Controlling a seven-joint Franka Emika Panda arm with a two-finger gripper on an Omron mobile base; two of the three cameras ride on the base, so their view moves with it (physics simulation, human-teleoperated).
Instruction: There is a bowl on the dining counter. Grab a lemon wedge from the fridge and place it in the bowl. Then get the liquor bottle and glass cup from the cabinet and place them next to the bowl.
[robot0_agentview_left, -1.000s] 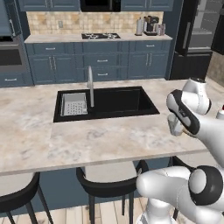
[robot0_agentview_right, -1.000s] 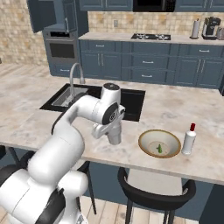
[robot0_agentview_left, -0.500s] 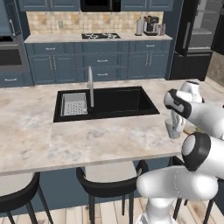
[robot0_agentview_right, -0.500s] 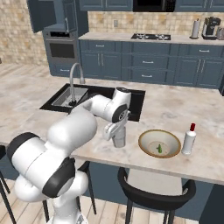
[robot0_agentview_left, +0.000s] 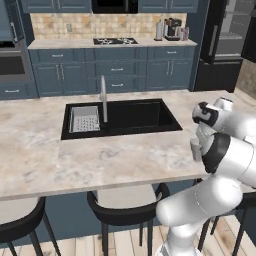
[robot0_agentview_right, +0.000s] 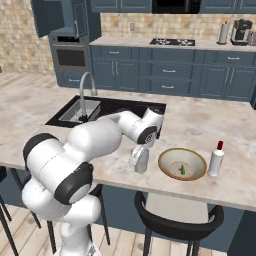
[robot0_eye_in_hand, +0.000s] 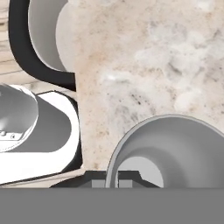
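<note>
Arm folded forward over the surface (robot0_agentview_right: 60, 145), elbow bent, wrist turned straight down. Pincer (robot0_agentview_right: 139, 159) points downward, low above the surface, closed around the glass cup (robot0_agentview_right: 140, 161), which hangs upright under the hand.

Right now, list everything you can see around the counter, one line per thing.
Bowl: one, tan, on the counter near its front edge, with a small green piece inside.
Bottle: one, white with red cap, upright just right of the bowl.
Cup: one, clear grey, at counter level just left of the bowl, in the hand.
Counter: one, beige marble, across the foreground.
Sink: one, black, set in the counter, grey rack in its left part.
Faucet: one, silver, at the sink's near side.
Stools: three in the left base view, black with grey seats, under the counter's front.
Stove: one, black, on the far counter.
Hand: one, white, closed around the cup.
</note>
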